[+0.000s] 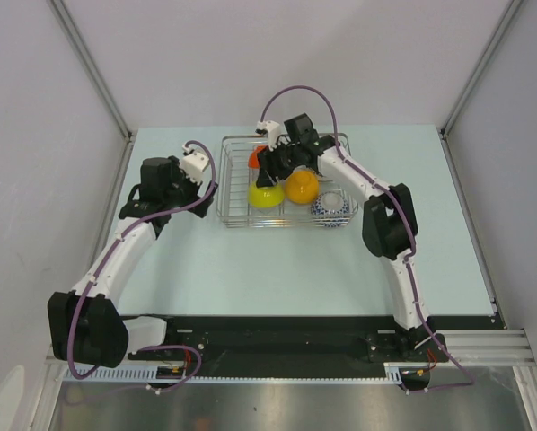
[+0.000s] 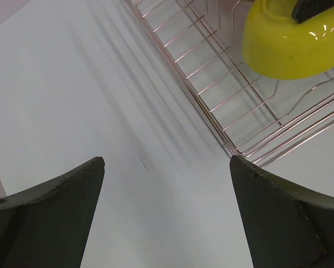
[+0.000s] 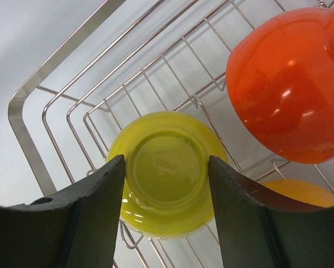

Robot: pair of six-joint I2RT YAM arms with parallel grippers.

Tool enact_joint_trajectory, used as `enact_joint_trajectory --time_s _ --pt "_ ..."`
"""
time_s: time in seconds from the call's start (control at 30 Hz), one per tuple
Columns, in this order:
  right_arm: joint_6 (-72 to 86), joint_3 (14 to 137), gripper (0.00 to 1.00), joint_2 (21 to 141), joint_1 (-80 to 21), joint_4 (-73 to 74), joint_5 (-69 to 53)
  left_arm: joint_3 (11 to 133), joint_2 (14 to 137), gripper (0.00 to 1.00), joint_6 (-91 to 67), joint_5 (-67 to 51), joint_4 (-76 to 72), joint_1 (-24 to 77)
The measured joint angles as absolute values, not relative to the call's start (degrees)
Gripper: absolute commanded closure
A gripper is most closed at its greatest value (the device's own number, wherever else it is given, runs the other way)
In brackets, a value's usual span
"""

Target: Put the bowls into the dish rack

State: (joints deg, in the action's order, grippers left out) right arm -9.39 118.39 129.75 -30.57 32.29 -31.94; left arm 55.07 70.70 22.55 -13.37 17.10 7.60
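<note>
Dish rack: the dish rack (image 1: pixel 237 175) is sitting on the far middle of the table (image 1: pixel 250 269), with bowls lying in it.
Yellow bowl: the yellow bowl (image 3: pixel 164 178) is resting in the near-left part of the rack, turned bottom-up so its foot ring is facing the right wrist camera.
Amber bowl: an amber bowl (image 1: pixel 302 186) is lying just to the right of the yellow one, with the two rims looking close or touching.
Red-orange bowl: a red-orange bowl (image 3: pixel 290 84) is sitting farther back in the rack and is partly hidden by the right wrist in the top view.
Patterned bowl: a blue-and-white bowl (image 1: pixel 331 205) is occupying the near-right corner of the rack.
Open room: bare table is stretching left, right and near of the rack, and the left end of the rack floor is showing bare wire.
Right gripper: the right gripper (image 3: pixel 166 159) is pointing down over the rack with its jaws partly spread, one finger on each side of the yellow bowl. They are most likely pressing on it.
Right arm: it is rising from the near-right base, bending at the elbow and reaching left over the rack.
Left gripper: the left gripper (image 2: pixel 167 162) is hovering over bare table just left of the rack, fingers spread wide and gripping nothing.
Left arm: it is stretching from the near-left base toward the far side.
</note>
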Motion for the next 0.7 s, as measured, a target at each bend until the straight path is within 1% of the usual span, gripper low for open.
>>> enact_joint_trajectory --time_s 0.13,0.23,0.27,0.37,0.7 --pt "-9.1 116.7 0.47 128.3 -30.0 32.6 -32.3 55.1 70.7 0.0 22.5 -13.7 17.1 7.6" --pt "-9.0 116.0 0.41 127.6 -29.5 33.0 -32.5 55.1 70.7 0.0 22.5 -13.7 17.1 7.6" --pt "-9.0 116.0 0.37 127.6 -29.4 33.1 -32.6 55.1 70.7 0.0 22.5 -13.7 17.1 7.6" --pt "-9.1 116.0 0.33 127.6 -29.4 33.2 -32.6 55.1 70.7 0.0 22.5 -13.7 17.1 7.6" --pt "-9.5 116.0 0.28 127.4 -29.5 33.8 -31.9 55.0 70.7 0.0 22.5 -13.7 17.1 7.6"
